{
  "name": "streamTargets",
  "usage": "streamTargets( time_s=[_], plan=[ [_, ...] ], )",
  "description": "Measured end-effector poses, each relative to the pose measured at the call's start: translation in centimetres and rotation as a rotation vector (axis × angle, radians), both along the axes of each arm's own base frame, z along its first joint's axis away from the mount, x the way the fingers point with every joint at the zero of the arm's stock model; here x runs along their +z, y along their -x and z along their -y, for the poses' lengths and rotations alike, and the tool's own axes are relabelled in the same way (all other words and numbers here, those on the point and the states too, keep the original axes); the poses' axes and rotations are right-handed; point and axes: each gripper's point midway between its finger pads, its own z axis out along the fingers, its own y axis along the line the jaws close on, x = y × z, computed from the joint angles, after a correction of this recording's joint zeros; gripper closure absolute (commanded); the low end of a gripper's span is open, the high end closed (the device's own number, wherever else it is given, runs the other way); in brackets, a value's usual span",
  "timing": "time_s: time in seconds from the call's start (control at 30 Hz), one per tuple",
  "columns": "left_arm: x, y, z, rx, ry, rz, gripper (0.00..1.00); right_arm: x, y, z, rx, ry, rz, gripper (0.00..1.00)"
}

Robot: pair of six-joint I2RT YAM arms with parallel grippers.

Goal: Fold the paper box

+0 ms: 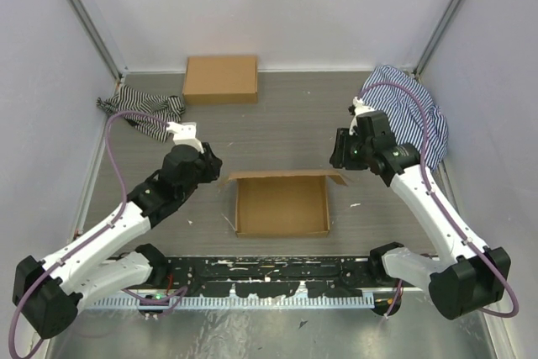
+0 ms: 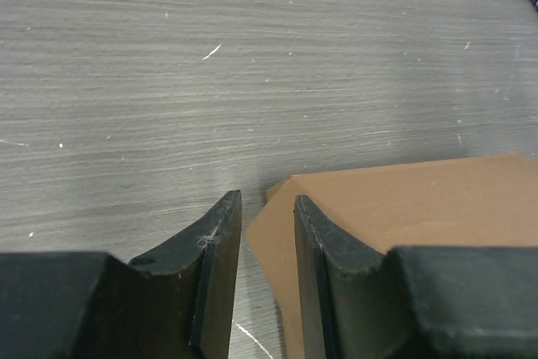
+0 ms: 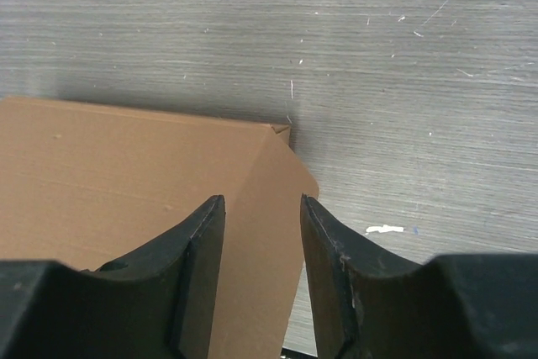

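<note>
The paper box (image 1: 282, 204) is brown cardboard, partly formed, lying mid-table with its back wall raised and small corner flaps sticking out left and right. My left gripper (image 1: 212, 164) hovers by the box's back left corner, open and empty; in the left wrist view its fingers (image 2: 267, 208) straddle the left corner flap (image 2: 277, 233). My right gripper (image 1: 340, 155) hovers over the back right corner, open and empty; in the right wrist view the right corner flap (image 3: 269, 208) shows between its fingertips (image 3: 262, 201).
A second closed brown cardboard box (image 1: 220, 79) sits at the back. A striped cloth (image 1: 139, 111) lies at the back left and a blue striped cloth (image 1: 412, 111) at the back right. A black rail (image 1: 269, 279) runs along the near edge.
</note>
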Motion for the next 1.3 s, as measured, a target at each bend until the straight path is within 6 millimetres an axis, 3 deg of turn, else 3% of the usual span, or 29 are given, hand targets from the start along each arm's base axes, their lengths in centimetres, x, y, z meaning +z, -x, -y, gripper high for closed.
streamTargets(
  time_s=[0.2,0.67,0.93,1.07,1.3],
  plan=[
    [0.9,0.1,0.6,-0.027,-0.006,-0.027,0.63,-0.9,0.9,0.0,-0.002,0.064,-0.031,0.54],
    [-3.3,3.0,-1.4,0.002,-0.162,-0.298,0.61,-2.8,2.2,3.6,-0.129,0.232,-0.121,0.54],
    [-3.8,3.9,-1.4,0.006,-0.140,-0.342,0.62,-3.8,3.3,5.0,-0.192,0.286,-0.187,0.58],
    [-4.2,4.4,-0.5,-0.014,-0.113,-0.372,0.64,-4.6,4.1,4.4,-0.176,0.258,-0.225,0.60],
    [-7.3,7.7,2.2,-0.092,-0.092,-0.474,0.66,-6.9,8.1,0.5,-0.025,0.160,-0.319,0.61]
  ],
)
